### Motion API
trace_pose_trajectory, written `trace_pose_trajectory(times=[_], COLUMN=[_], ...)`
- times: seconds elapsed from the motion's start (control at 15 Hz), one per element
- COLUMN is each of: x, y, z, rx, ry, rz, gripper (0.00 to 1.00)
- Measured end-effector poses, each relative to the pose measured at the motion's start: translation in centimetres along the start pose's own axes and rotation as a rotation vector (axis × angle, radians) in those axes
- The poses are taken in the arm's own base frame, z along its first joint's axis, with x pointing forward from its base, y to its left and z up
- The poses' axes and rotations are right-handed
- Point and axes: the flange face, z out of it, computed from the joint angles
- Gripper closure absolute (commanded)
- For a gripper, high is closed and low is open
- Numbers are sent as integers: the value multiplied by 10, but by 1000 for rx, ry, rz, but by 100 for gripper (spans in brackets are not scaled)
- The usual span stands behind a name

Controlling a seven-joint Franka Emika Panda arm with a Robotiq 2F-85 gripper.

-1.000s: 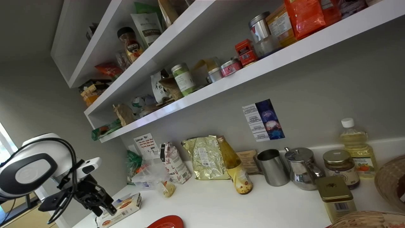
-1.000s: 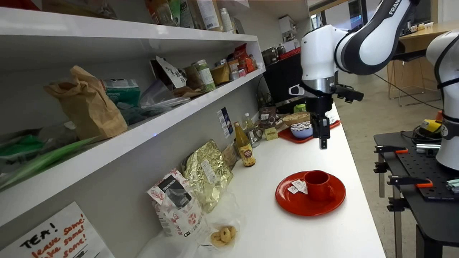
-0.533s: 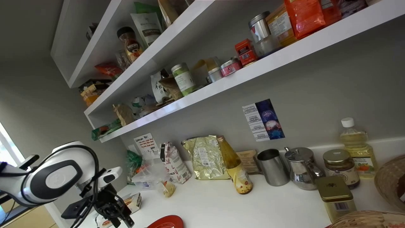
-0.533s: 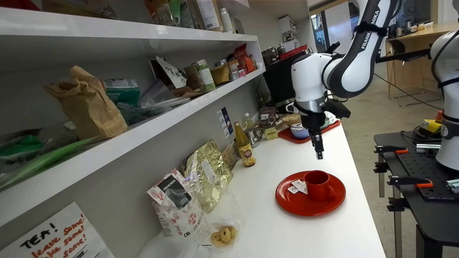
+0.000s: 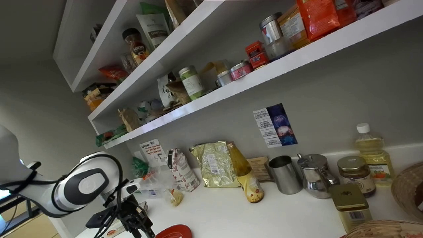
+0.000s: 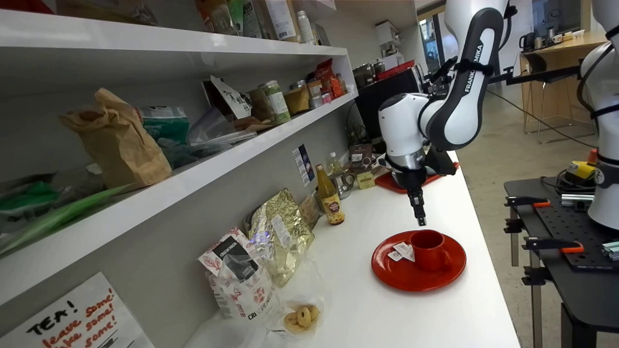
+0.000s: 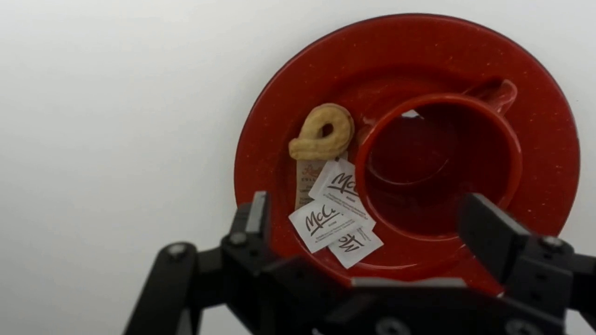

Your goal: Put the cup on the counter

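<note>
on the white counter (image 6: 360, 311), a red cup (image 6: 428, 258) stands upright on a round red plate (image 6: 390, 274), so the plate lies between it and the counter. the gripper (image 7: 365, 209) is spread wide, its 2 fingers well apart and holding nothing. in an exterior view its tips show just beyond the cup, pointing down and apart from it; the cup's handle faces right and near. in the wrist view the cup sits right of the plate's middle, and left of it white paper packets (image 7: 321, 225) overlap, with a ring-shaped biscuit (image 7: 343, 132) beside them. near, to the left of the plate, lie more ring-shaped biscuits (image 6: 304, 316). along the wall (image 6: 169, 256) on the left, a white printed bag (image 6: 239, 285) stands near, a gold foil bag (image 6: 278, 224) comes next, and a yellow bottle (image 6: 331, 203) stands farther off. toward the far end is a red tray (image 6: 387, 182), partly hidden by the robot arm (image 6: 457, 128).
</note>
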Motion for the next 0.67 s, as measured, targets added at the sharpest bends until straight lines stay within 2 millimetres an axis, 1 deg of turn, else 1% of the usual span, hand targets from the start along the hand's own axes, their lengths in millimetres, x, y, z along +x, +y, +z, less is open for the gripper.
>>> trace_pose_trajectory(times=[0.33,0.47,0.67], x=[21,23,22], y=[15,19,17], z=[19,30,46], rx=[-30,-31,-32], ry=[-14,-32,-61], rz=[11,18,15], gripper=[0,0,0])
